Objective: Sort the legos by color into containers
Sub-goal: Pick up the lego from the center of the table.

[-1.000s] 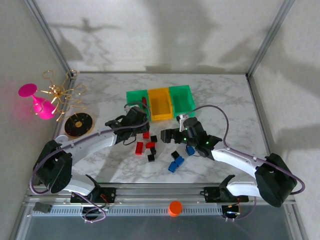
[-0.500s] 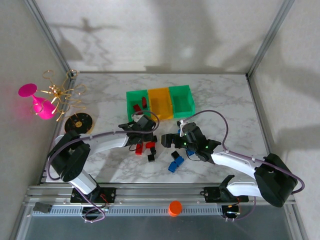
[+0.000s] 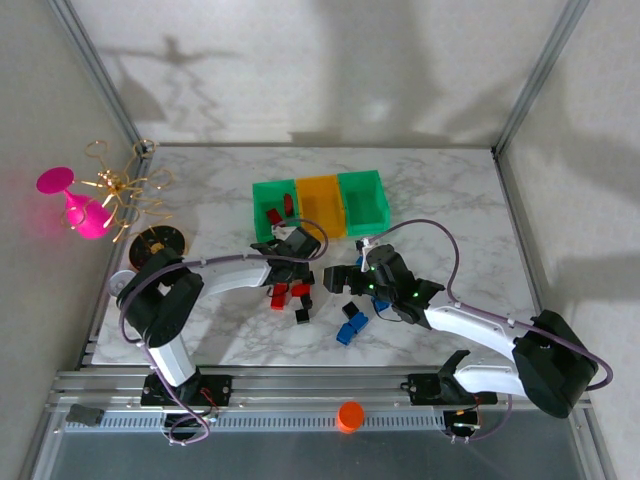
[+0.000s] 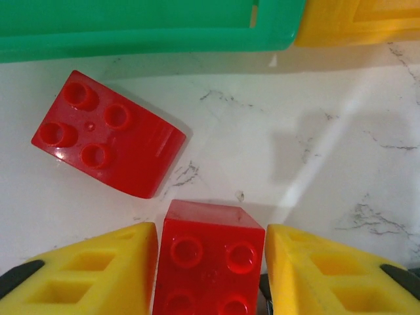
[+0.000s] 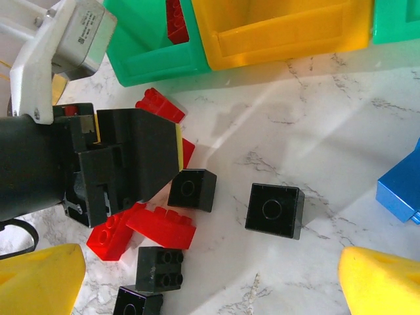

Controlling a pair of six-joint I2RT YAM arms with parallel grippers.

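A red lego (image 4: 209,262) lies on the marble with my left gripper (image 4: 210,237) closing on it, yellow pads at both its sides. Beside it lies another red lego (image 4: 105,134), just below the green container (image 4: 131,26). From above, the left gripper (image 3: 293,262) sits in front of the three joined containers (image 3: 320,232); two red legos lie in the left green one. My right gripper (image 5: 210,282) hangs open over loose black legos (image 5: 275,210) and red legos (image 5: 161,226), holding nothing. Blue legos (image 3: 352,325) lie closer to the arm bases.
A round black-and-gold dish (image 3: 157,248), a gold wire ornament (image 3: 120,185) and a pink goblet (image 3: 75,205) stand at the left. An orange cap (image 3: 349,415) rests on the front rail. The two grippers are close together over the brick pile.
My left gripper has come forward from the green bin's front to the red bricks and is closing on one. The right gripper sank slightly and stayed open.
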